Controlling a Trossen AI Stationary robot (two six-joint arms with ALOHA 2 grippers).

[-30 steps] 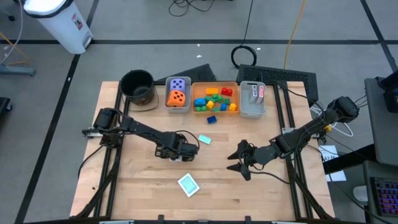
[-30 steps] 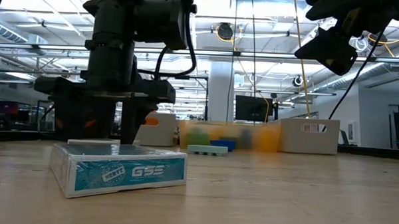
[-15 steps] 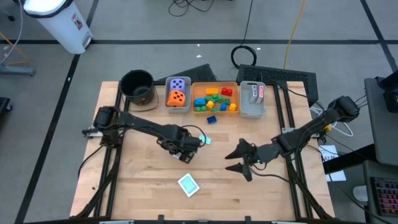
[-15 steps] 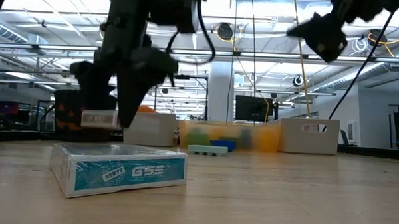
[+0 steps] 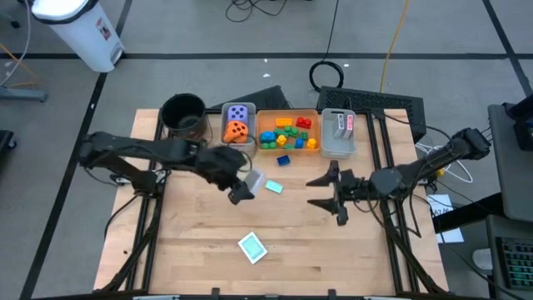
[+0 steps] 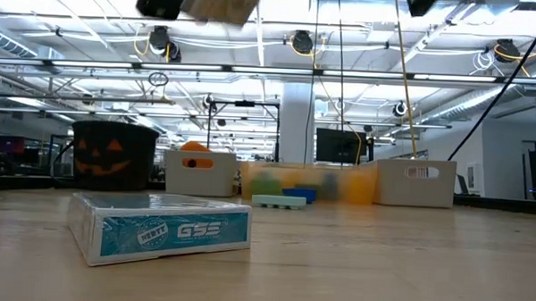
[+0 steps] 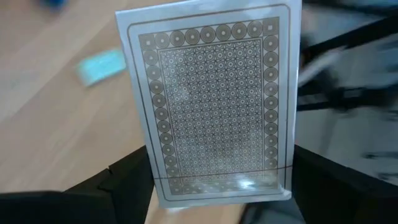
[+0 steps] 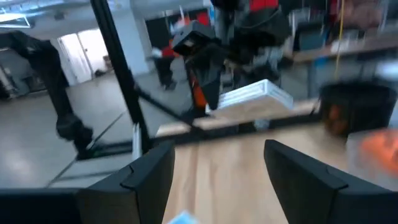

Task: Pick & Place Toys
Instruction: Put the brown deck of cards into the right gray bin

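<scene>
A white card pack [image 7: 211,106] with a patterned face hangs high over the table's middle, and my left gripper [image 5: 241,188] holds it; the low view shows the pack [image 6: 221,0] at the top edge. A teal block [image 5: 273,187] lies flat on the table just right of it. A teal pack [image 5: 251,247] rests on its broad face near the front edge. A blue brick [image 5: 283,160] lies before the bins. My right gripper [image 5: 331,197] hovers open at centre right, nothing between its fingers. My left gripper pinches the white pack across its width, one finger on each long edge [image 7: 152,180] near the end closest to the wrist. The fingers slant down from the table's left. The pack is lifted clear, tilted, with its patterned face toward the wrist camera.
Along the far edge stand a black pot [image 5: 184,115], a grey bin [image 5: 226,111] with a purple and an orange die, an orange bin [image 5: 287,113] of coloured bricks and a grey bin [image 5: 337,152] with cards. Bare wood lies at the near left and near right.
My left gripper has lifted the white pack from the table to well above it, rolling its wrist as it rose. My right gripper has also risen and tipped up toward level. The teal block and teal pack have stayed put.
</scene>
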